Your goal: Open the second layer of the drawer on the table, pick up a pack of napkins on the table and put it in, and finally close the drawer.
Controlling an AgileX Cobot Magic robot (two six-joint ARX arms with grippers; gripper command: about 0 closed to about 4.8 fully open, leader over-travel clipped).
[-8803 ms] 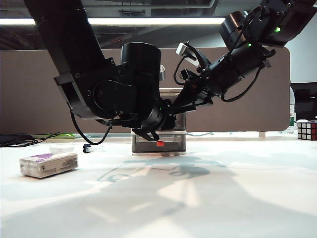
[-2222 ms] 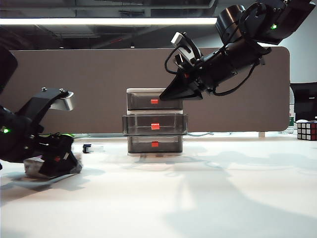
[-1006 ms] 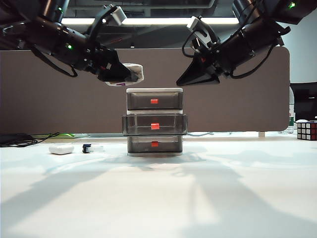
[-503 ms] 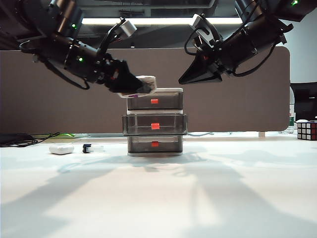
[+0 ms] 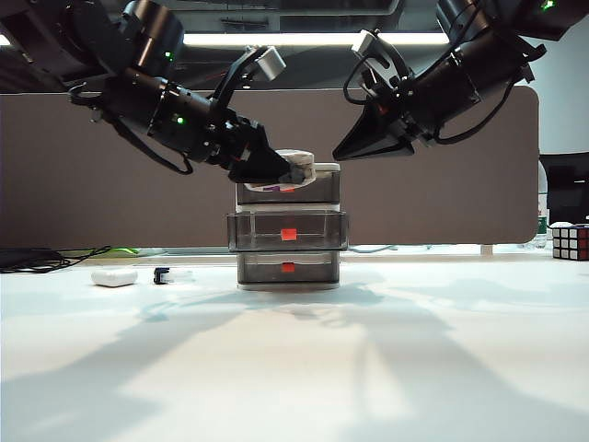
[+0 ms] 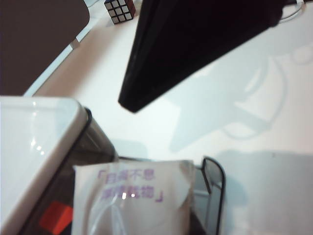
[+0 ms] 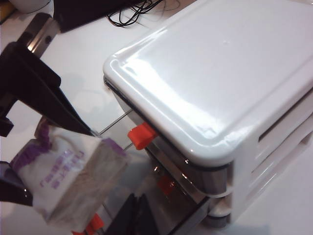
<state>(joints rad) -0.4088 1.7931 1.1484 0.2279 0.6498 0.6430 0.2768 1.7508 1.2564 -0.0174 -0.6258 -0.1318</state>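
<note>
Left gripper (image 5: pixel 276 168) is clamped on the pack of napkins (image 5: pixel 293 169), held before the drawer's (image 5: pixel 288 225) top tier, above the pulled-out second layer (image 5: pixel 288 231). Right gripper (image 5: pixel 354 147), jaws shut, hovers upper right.

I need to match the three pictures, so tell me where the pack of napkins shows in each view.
Exterior view: the pack of napkins hangs in the left end effector before the top tier, above the open middle drawer.
Left wrist view: low centre, purple print up.
Right wrist view: beside the unit's front, held.
Shared landmark: the drawer unit's white top.
</note>
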